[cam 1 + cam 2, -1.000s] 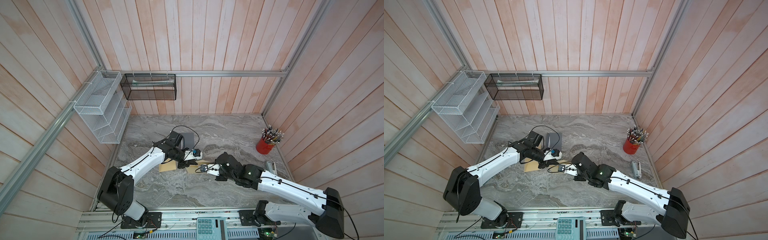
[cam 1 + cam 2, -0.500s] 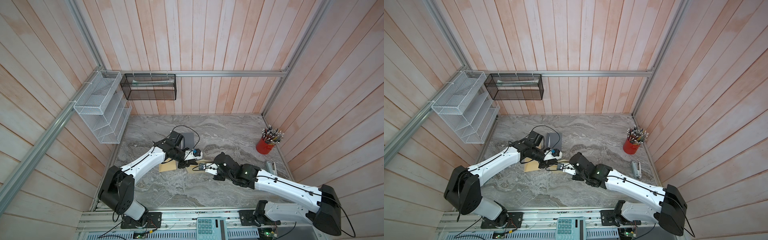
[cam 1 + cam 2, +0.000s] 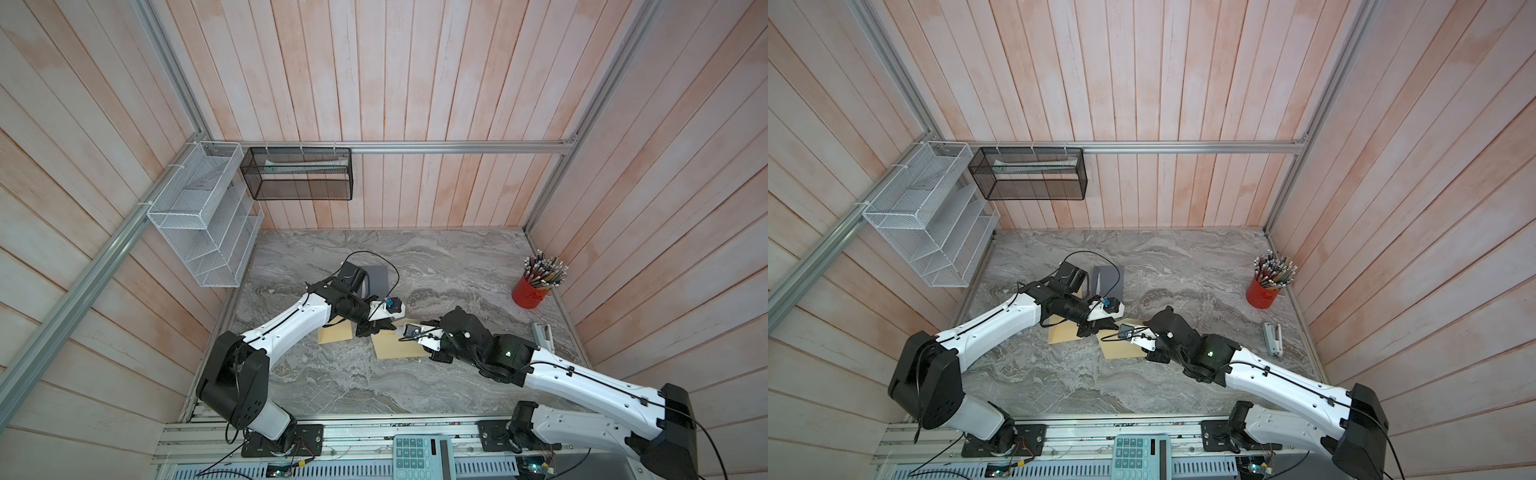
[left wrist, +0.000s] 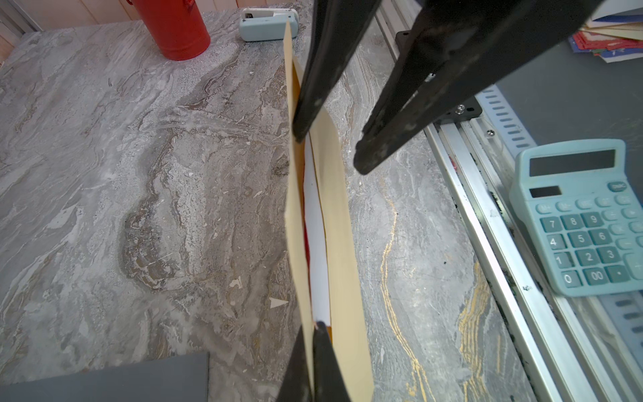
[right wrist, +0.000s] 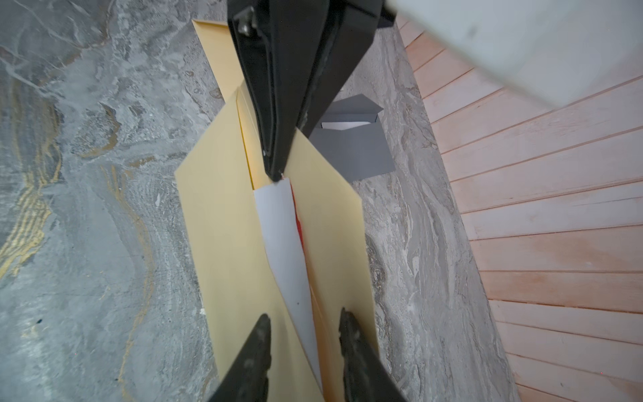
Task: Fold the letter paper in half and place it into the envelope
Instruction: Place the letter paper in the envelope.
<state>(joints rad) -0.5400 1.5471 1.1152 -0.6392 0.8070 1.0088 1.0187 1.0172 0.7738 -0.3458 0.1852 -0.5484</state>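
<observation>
Cell is enclosed by pale pink plank walls (image 3: 415,83), framed with aluminium rails (image 3: 457,146). Grey marbled tabletop (image 3: 332,386) is evenly lit. White wire rack (image 3: 199,232) and black mesh basket (image 3: 297,174) are hung at the rear corner.

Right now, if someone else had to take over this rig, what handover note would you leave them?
Left gripper: shut on one side of the envelope at its mouth, holding it open.
Right gripper: open, fingers on either side of the letter paper, not gripping it.
Paper: the white sheet lies between the envelope's faces and shows through the mouth. I can't tell how deep it sits.
Done: paper is in the envelope.
Left: check it is fully seated, draw the right arm clear, then let go of the envelope.
</observation>
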